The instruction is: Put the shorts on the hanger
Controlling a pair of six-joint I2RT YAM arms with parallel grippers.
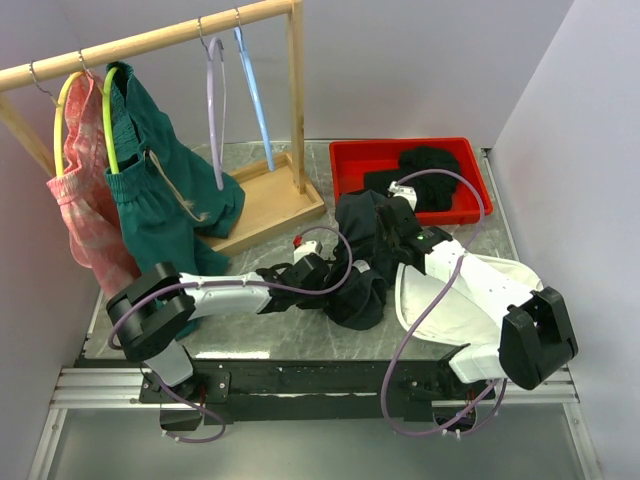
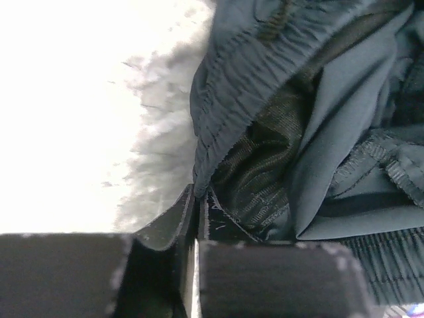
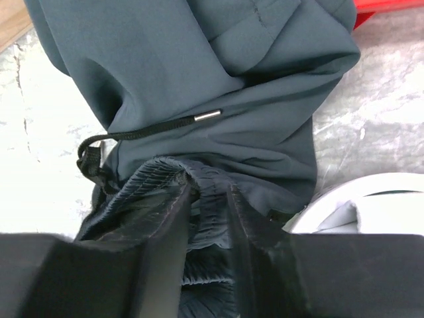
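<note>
Left end effector [image 2: 199, 197] is closed, pinching the waistband edge of the shorts [image 1: 358, 292]; right end effector [image 3: 205, 192] clamps the gathered waistband. The shorts lie bunched mid-counter [image 1: 250, 335]. The hanger [image 1: 215, 100] hangs at 11 o'clock from them, nearer the left arm.

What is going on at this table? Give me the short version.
Both arms are working the black shorts, which lie bunched on the table in front of the red tray. The left tool pinches an edge of the waistband. The right tool is closed around the gathered waistband. The lavender hanger hangs on the wooden rail, not yet used.
</note>
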